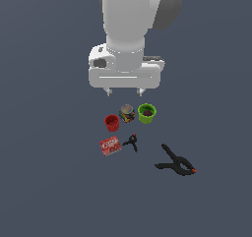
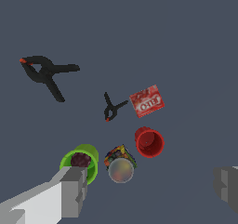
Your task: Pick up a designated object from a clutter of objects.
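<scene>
Your claw (image 1: 124,91) hangs with its blocky grey fingers (image 2: 69,190) spread wide, holding nothing. The short cylindrical can (image 1: 127,113), with a dull silvery lid and a busy multicoloured label, stands upright on the flat slate-grey desk (image 1: 49,182), wedged between the smooth red cup (image 1: 112,123) and the glossy green cup (image 1: 146,113). Near them you have a flat red printed box (image 1: 110,146), just beside a tiny black clamp (image 1: 131,142). A large black spring clamp (image 1: 176,163) lies well apart.
</scene>
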`<state>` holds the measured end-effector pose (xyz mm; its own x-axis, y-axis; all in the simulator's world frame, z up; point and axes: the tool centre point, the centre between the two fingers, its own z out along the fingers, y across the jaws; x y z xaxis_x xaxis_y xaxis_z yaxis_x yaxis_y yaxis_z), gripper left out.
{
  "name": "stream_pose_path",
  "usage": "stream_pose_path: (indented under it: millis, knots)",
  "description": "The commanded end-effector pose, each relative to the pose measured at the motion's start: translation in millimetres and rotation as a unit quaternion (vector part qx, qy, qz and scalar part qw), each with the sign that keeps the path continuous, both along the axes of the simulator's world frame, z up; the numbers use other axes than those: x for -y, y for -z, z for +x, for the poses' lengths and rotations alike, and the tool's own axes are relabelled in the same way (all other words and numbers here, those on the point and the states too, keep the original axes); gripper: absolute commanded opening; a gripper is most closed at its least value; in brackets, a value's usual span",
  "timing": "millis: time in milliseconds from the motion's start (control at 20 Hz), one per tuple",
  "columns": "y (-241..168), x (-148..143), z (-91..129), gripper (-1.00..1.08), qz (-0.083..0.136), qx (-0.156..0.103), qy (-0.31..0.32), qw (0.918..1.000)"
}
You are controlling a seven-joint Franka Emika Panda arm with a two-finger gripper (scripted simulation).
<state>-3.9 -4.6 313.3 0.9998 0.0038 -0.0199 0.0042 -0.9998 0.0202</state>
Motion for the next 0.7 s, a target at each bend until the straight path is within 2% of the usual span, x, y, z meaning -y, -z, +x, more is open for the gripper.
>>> stream_pose_path:
  millis: [0, 650]
  knots:
    - [0, 0, 0, 1.00, 0.000, 0.000, 0.000, 1.0000]
    - [13, 3, -6, 1.00, -0.005, -0.021, -0.023, 0.9995]
